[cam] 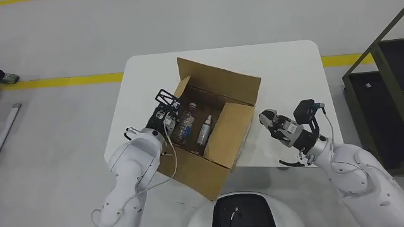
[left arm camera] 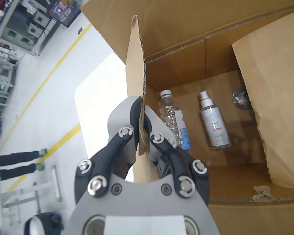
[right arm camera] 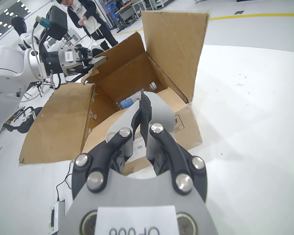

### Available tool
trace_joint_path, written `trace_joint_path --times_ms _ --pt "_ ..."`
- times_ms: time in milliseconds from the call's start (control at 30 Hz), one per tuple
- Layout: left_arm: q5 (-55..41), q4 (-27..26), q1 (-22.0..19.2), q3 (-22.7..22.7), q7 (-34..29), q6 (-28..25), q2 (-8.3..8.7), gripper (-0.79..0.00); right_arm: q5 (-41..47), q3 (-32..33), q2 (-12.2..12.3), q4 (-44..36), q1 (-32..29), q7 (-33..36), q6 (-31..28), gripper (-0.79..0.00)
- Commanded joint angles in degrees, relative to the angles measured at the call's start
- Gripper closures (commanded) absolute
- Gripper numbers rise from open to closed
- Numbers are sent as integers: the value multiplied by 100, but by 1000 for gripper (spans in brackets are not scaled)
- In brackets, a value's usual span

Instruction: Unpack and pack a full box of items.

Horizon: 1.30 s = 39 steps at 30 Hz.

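An open cardboard box point(cam: 221, 79) stands on the white table point(cam: 284, 69) with its flaps raised. On its floor lie a clear water bottle point(left arm camera: 172, 121), a white spray bottle point(left arm camera: 214, 125) and a small round metal part point(left arm camera: 240, 97); both bottles point(cam: 185, 124) point(cam: 204, 130) lie side by side in the top view. My left gripper point(left arm camera: 142, 116) is shut on the edge of the box's left flap point(left arm camera: 134, 69); across the box it is the left gripper point(right arm camera: 98, 61) pinching that flap. My right gripper point(right arm camera: 143, 106) is shut, close beside the right flap point(cam: 230, 132), with nothing visible between its fingers.
Bare table surface lies to the right of and behind the box. A dark metal rack point(cam: 379, 82) stands off the table's right side. The box's tall back flap point(right arm camera: 171, 37) stands upright.
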Motion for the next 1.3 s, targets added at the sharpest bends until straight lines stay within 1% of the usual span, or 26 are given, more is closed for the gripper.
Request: trace_joint_path --times_ms 0,67,200,333,533,600,633,767,833,1200,1267 --pt "-341 -46 -53 23 -264 321 -29 0 34 179 18 -40 -46 5 7 0" --pt "-802 -38 -88 19 -491 789 -73 0 82 344 36 -86 -87 29 15 0" --pt "-1290 -34 -261 18 -869 1589 -137 0 181 633 66 -174 -153 83 24 0" --pt "-1921 4 -423 -9 -988 2326 -205 0 287 821 83 -267 -232 101 25 0" --pt "-2301 95 -657 -48 -1112 3102 -263 0 343 953 95 -375 -356 95 44 0" --pt "-2346 108 -737 -38 -1129 3203 -273 0 345 980 97 -395 -393 74 45 0" --pt "-2499 129 -753 -63 -1176 3406 -288 0 344 990 98 -403 -410 68 41 0" --pt "-2710 140 -828 -85 -1317 3570 -301 0 359 1016 100 -403 -471 57 39 0" --pt "-2650 134 -823 -77 -1339 3484 -292 0 372 1001 99 -396 -494 58 27 0" --pt "-2650 134 -823 -77 -1339 3484 -292 0 447 787 81 -320 -579 27 -55 0" --pt "-2978 191 -720 -154 -1224 3714 -313 0 454 743 76 -286 -571 13 -57 0"
